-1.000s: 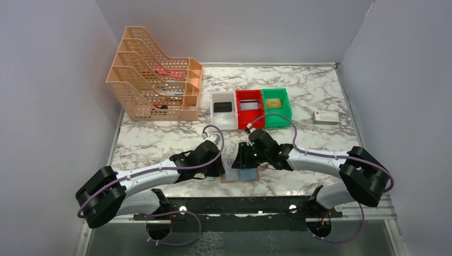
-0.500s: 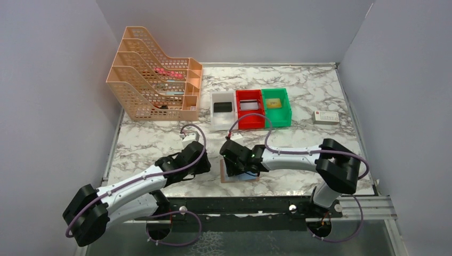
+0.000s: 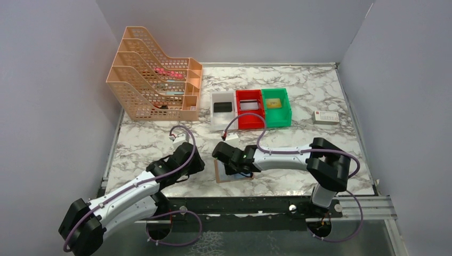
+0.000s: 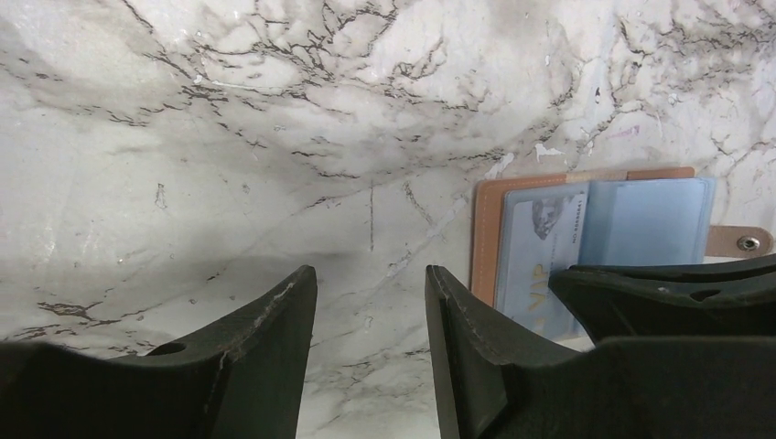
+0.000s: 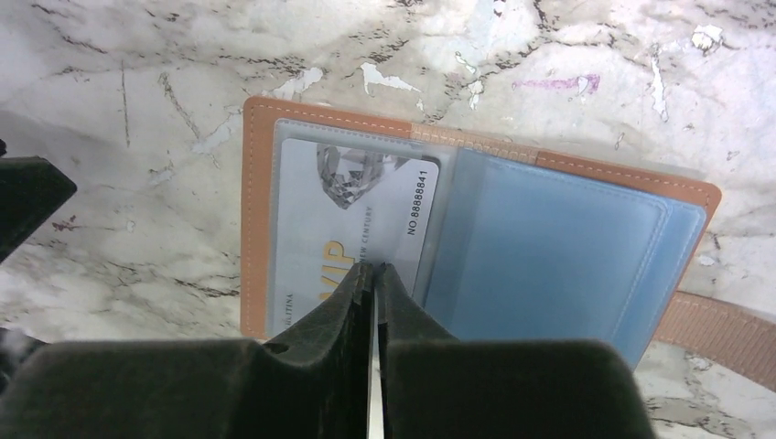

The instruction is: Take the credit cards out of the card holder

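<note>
The card holder (image 5: 567, 265) lies spread open on the marble, tan-edged with pale blue panels; it also shows in the top view (image 3: 224, 176). Its left clear pocket holds a pale silvery credit card (image 5: 348, 206) marked VIP. My right gripper (image 5: 375, 267) hovers right over that card, fingers pressed almost together with only a thin pale slit between them. The snap tab (image 4: 746, 242) sticks out on the holder's right. My left gripper (image 4: 371, 274) stands open above bare marble just left of the holder, nothing between its fingers.
At the back stand a white bin (image 3: 224, 124) with a black card (image 3: 222, 107) inside, a red bin (image 3: 250, 122) and a green bin (image 3: 277, 120). A peach file rack (image 3: 154, 80) fills the back left. A small white box (image 3: 325, 118) lies at right.
My left arm has drawn back to the left, off the holder. My right gripper slid left over the holder's left panel and its fingers closed. The holder shifted slightly left.
</note>
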